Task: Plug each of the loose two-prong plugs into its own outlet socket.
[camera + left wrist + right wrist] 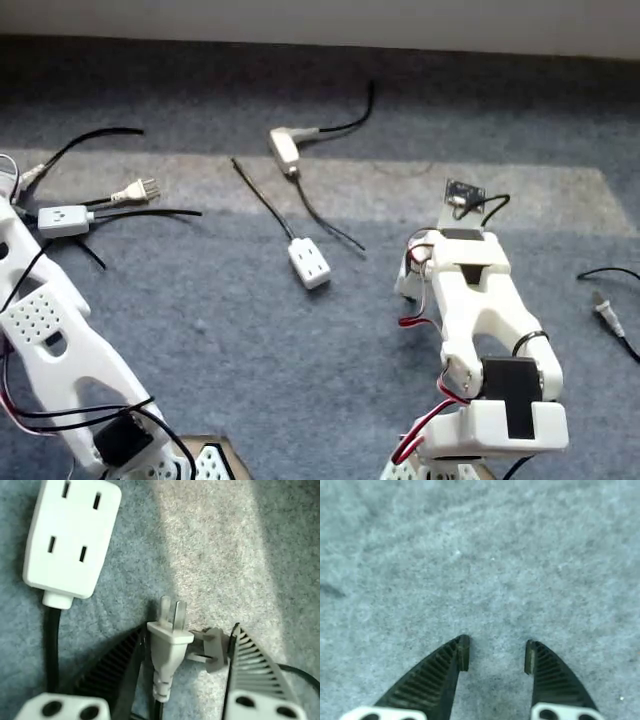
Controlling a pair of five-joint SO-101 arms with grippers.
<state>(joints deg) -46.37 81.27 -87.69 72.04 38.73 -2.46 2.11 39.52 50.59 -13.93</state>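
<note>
Both pincers stand apart. Between left pincer tips lies white plug, grey plug beside it, outlet just ahead. Light, rigid, likely slick: grip the moulded body, not prongs. Under right pincer: carpet.

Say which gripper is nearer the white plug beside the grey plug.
Left. The white plug lies between the open fingers of the left gripper; the right gripper hangs over bare carpet.
</note>
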